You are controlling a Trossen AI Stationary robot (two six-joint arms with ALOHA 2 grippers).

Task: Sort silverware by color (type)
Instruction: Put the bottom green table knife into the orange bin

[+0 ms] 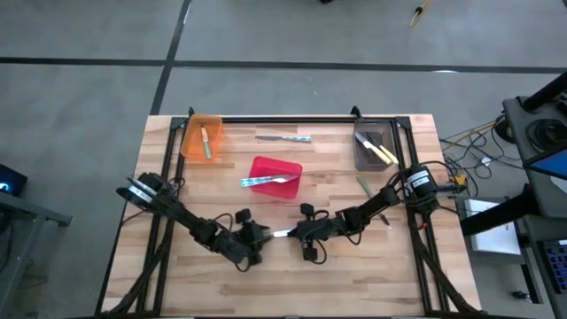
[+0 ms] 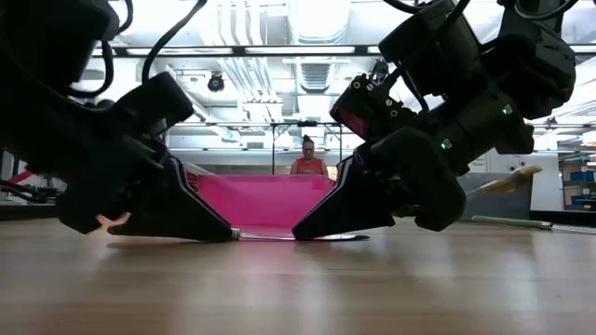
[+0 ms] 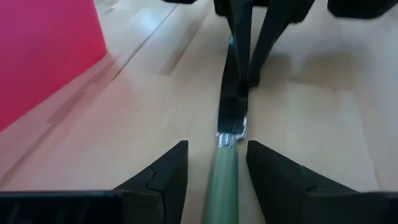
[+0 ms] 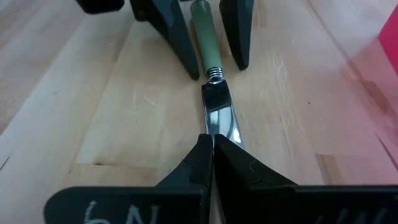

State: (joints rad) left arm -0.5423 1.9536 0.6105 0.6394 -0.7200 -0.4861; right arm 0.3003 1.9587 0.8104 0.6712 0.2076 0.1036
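A knife with a green handle [image 4: 205, 37] and a silver blade [image 4: 219, 115] lies near the table's front middle [image 1: 279, 234], pointing left to right. My left gripper [image 3: 217, 149] is open, its fingers on either side of the handle's blade end without touching it. My right gripper [image 4: 212, 140] faces it from the right, shut and resting on the blade. The low view shows both grippers' tips down at the tabletop, with the knife [image 2: 279, 236] level between them. My right gripper rests its two shut fingers on the knife's blade [image 4: 217, 127], at the end away from the handle. The fingers slant down from the table's right and lie along the knife. The knife is level at the tabletop; whether it is clear of the wood I cannot tell.
A red bin [image 1: 266, 163] with blue-handled pieces stands just beyond the grippers. An orange bin [image 1: 188, 142] sits at the far left and a grey bin [image 1: 361, 155] with yellow-handled pieces at the far right. A blue-handled knife [image 1: 283, 137] and a green-handled piece [image 1: 363, 184] lie loose.
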